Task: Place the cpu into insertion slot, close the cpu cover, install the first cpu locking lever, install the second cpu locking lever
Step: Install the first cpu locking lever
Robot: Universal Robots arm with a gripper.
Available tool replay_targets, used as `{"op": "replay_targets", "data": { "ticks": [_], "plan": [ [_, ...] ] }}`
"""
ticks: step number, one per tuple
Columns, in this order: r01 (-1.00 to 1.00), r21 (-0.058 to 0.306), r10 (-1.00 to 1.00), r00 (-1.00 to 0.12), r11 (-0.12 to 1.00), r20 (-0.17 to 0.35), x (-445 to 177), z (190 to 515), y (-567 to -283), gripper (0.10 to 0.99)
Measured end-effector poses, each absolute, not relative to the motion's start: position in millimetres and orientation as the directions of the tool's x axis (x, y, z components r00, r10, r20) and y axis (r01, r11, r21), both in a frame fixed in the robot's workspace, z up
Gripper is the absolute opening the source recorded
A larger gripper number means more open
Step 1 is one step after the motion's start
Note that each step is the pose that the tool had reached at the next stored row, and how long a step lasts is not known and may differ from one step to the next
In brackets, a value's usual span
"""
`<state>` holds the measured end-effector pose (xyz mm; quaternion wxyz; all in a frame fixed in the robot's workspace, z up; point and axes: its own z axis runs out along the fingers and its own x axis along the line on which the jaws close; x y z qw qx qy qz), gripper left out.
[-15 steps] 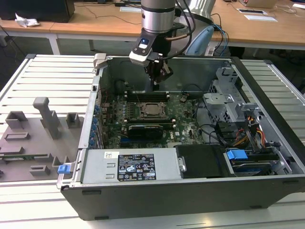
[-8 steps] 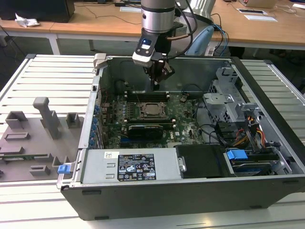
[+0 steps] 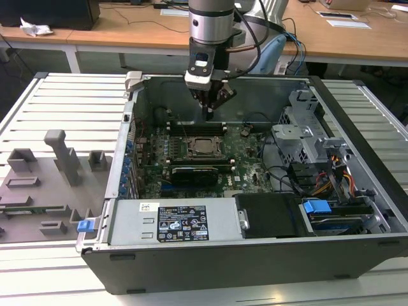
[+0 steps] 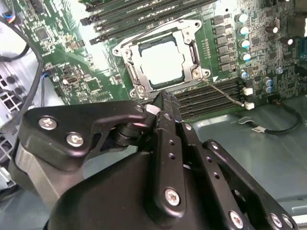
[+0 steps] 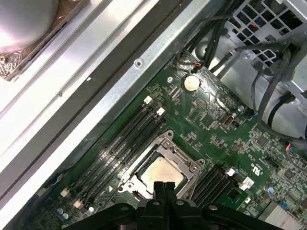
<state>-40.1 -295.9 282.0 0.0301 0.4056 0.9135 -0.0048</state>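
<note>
Hand point(image 3: 209, 107) over the board point(image 3: 252, 159) in the exterior view, pinched closed and holding nothing. Second wrist view: cpu point(image 4: 162, 61) seated mid-board, cover point(image 4: 128, 67) down around it. First wrist view: hand close beside the cpu.

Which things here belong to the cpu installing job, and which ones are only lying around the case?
For the job: cpu, cpu cover lying over it, hand near them.
Just about: memory slots, coin battery, power supply, drive cables, grey fixtures beside the case.
</note>
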Motion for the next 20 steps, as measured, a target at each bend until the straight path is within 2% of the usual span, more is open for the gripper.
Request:
{"op": "replay_targets", "data": {
  "ticks": [9,14,20],
  "plan": [
    [0.587,0.011,0.587,-0.808,0.809,-0.053,-39.9,281.9,-295.9,0.11],
    [0.503,-0.006,0.502,-0.864,0.864,-0.025,-39.7,281.8,-295.9,0.11],
    [0.3,-0.009,0.3,-0.954,0.954,-0.019,-39.6,281.0,-295.9,0.11]
  ]
}}
